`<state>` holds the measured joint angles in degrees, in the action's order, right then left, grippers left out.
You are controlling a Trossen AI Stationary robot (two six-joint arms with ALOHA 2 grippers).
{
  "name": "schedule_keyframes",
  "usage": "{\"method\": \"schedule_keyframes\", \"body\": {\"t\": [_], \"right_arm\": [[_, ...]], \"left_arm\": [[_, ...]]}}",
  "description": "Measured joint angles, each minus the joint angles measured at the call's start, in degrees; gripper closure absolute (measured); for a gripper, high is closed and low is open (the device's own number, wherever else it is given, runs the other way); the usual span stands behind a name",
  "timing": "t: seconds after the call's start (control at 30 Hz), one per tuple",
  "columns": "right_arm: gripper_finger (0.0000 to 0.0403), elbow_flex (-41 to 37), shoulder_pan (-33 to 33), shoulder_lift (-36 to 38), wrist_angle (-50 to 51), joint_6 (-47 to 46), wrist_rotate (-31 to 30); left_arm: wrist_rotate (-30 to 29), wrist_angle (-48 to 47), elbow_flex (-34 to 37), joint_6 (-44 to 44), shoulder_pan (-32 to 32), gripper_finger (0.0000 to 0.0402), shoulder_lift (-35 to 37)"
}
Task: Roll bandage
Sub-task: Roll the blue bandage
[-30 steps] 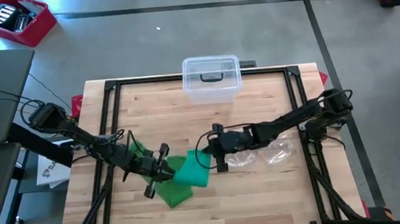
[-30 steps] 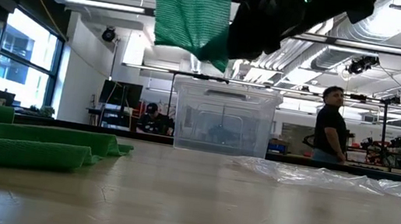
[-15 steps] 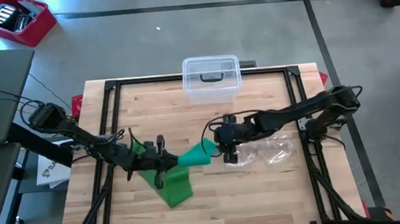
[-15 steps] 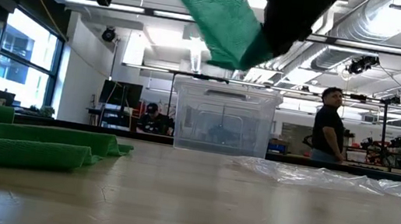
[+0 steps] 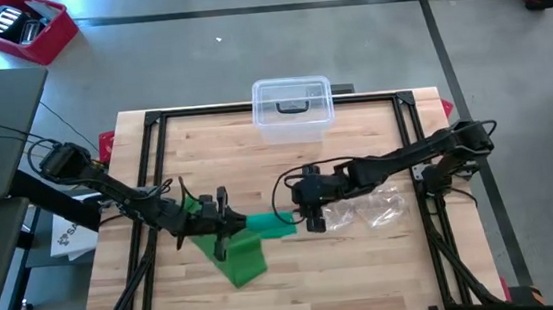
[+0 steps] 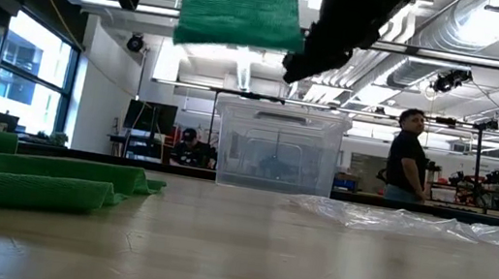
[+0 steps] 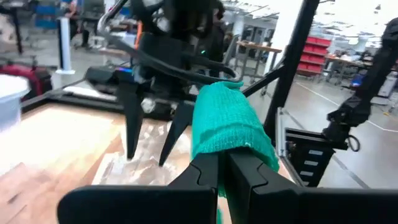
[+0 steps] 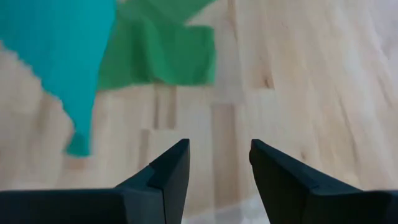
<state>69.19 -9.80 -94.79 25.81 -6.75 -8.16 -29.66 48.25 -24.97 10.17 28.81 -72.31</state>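
Observation:
A green mesh bandage [image 5: 268, 224] is held up over the middle of the table by my left gripper [image 5: 224, 223], which is shut on it. A wrapped part of it [image 7: 227, 124] sits at the fingertips. Its free end [image 6: 239, 6] hangs in the air, and a separate green cloth lies in loose folds [image 5: 238, 262] on the wood near the left side [image 6: 38, 183]. My right gripper [image 5: 310, 217] stands open just right of the free end, slanting down, with nothing between its fingers [image 8: 219, 155]; the left wrist view also shows its fingers [image 7: 152, 134]. My left gripper pinches the bandage between its two shut fingers, at their tips [image 7: 222, 163], where several layers wrap over the tips. The fingers lie level and point toward the table's right. The held part is clear of the table.
A clear plastic box [image 5: 292, 106] stands at the middle of the far edge. A crumpled clear plastic wrapper [image 5: 372, 210] lies right of the right gripper. A person [image 6: 409, 152] stands in the room beyond the table. A red bin [image 5: 19, 27] sits on the floor, far left.
My right gripper has opened and let go of the bandage's free end, then risen and drawn back a little toward the table's right. My left gripper has rolled its wrist. The free end, first pulled slanting toward the right gripper, now sticks out roughly level from the left gripper, just short of the right gripper's fingers.

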Motion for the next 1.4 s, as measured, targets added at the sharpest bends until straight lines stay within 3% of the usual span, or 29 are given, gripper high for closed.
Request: {"method": "schedule_keyframes", "body": {"t": [0.17,0.43,0.8,1.1,1.23,1.4], "right_arm": [[0.024,-0.5,-1.0,0.4,6.6,-1.8,-2.5],[0.024,-8.3,-2.6,0.4,3.6,-5.8,-3.1],[0.0254,-10.4,-3.6,-2.9,-12.6,-1.2,9.1],[0.0269,-10.4,-0.4,-9.9,-29.5,3.0,12.3],[0.0269,-7.3,1.2,-13.9,-30.3,9.2,12.8],[0.0269,2.0,3.5,-20.5,-27.9,15.2,12.0]], "left_arm": [[-4.2,-5.6,0.0,4.0,-0.5,0.0401,0.0],[-10.2,-13.5,0.0,10.5,-1.6,0.0401,0.0],[-18.0,-30.6,0.1,21.0,-5.8,0.0401,0.0],[-19.6,-27.4,9.1,30.3,-8.0,0.0401,0.0],[-19.6,-24.6,12.7,33.3,-8.0,0.0401,0.0],[-19.6,-24.5,15.3,35.1,-8.0,0.0401,0.0]]}}
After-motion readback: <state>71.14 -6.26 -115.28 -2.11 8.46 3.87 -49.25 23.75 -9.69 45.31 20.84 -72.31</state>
